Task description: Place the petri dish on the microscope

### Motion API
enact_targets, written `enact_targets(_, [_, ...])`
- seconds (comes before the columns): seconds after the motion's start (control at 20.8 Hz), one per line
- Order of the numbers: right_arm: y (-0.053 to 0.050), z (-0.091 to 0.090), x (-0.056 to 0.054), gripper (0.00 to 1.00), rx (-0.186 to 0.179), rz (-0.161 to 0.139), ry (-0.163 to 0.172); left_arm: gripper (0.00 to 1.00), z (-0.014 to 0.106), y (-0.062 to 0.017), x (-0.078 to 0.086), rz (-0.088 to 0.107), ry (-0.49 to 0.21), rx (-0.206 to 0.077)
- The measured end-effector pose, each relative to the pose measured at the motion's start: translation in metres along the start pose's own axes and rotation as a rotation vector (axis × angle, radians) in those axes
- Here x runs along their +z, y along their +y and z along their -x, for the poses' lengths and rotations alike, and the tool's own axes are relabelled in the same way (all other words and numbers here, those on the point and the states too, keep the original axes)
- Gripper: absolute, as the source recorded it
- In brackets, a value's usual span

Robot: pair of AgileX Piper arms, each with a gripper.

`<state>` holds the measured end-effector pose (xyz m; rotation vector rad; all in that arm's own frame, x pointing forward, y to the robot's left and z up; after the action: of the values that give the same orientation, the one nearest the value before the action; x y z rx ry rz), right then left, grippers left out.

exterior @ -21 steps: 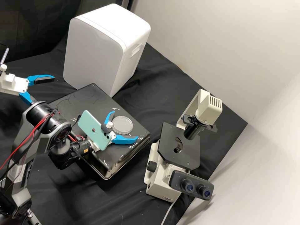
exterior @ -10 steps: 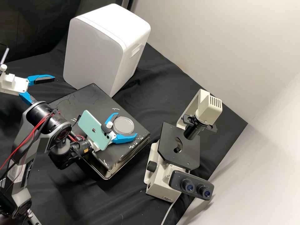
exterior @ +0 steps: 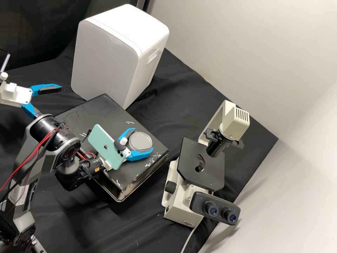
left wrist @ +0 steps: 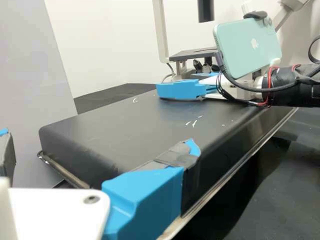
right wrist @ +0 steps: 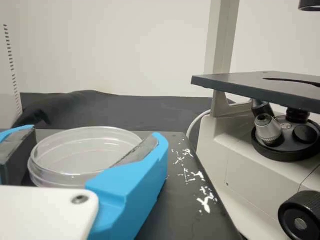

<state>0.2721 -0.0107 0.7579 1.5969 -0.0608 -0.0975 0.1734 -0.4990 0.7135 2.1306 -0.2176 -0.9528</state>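
Petri dish (exterior: 139,141) sits flat on the black slab (exterior: 105,116), near the slab edge that faces the microscope (exterior: 196,182). It is not on the black stage (exterior: 202,165); dish and stage are well apart.

Right gripper (exterior: 142,140) has its two blue fingers round the dish, one on each side. From the right wrist camera I see the dish (right wrist: 82,155) clear and lidless-looking, with one finger pad (right wrist: 137,152) pressed on its rim and the other hard against the opposite side. I read that as clamped on the dish. A mint-green phone (exterior: 105,146) is clipped on that wrist.

Left gripper (exterior: 47,101) hangs at the far left, off the slab's corner, jaws spread wide with nothing between them.

White box (exterior: 117,49) stands behind the slab on the black cloth (exterior: 175,95).
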Motion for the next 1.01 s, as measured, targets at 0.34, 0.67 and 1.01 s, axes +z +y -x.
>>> enact_targets(0.34, [0.001, 0.0, 0.001, 0.0, 0.001, -0.01, -0.001, 1.0, 0.0, 0.0, 0.0, 0.0, 0.0, 0.0])
enact_targets(0.67, [0.006, 0.002, 0.001, 0.0, 0.005, -0.03, 0.007, 1.0, 0.0, 0.0, 0.0, 0.0, 0.0, 0.0])
enact_targets(1.01, [0.031, 0.025, -0.001, 0.0, 0.063, -0.07, -0.005, 1.0, -0.001, -0.0018, -0.001, 0.004, 0.001, -0.009])
